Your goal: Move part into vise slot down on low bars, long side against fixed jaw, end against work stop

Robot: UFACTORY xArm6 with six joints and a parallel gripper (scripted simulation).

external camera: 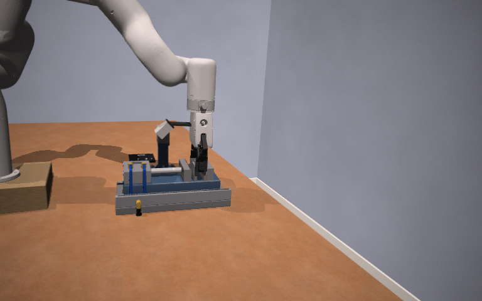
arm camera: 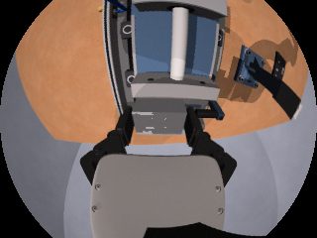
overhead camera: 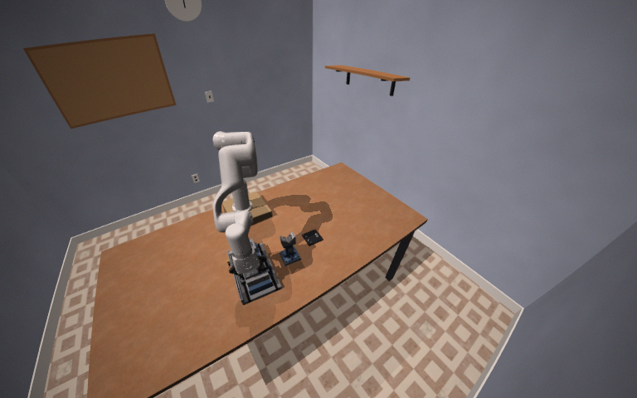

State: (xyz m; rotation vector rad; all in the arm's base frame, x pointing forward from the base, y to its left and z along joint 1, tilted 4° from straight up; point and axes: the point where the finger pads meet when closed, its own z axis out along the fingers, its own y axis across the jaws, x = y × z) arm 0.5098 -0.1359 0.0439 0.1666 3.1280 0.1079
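Corkboard (overhead camera: pixel 99 77), wall clock (overhead camera: pixel 184 7), shelf (overhead camera: pixel 367 73), 2 outlets (overhead camera: pixel 209 96)

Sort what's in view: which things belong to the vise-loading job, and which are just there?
Job: part between the jaws, gripper open around it, vise, work stop, infeed plate, V-block.

Not the job: shelf, corkboard, clock, wall outlets.
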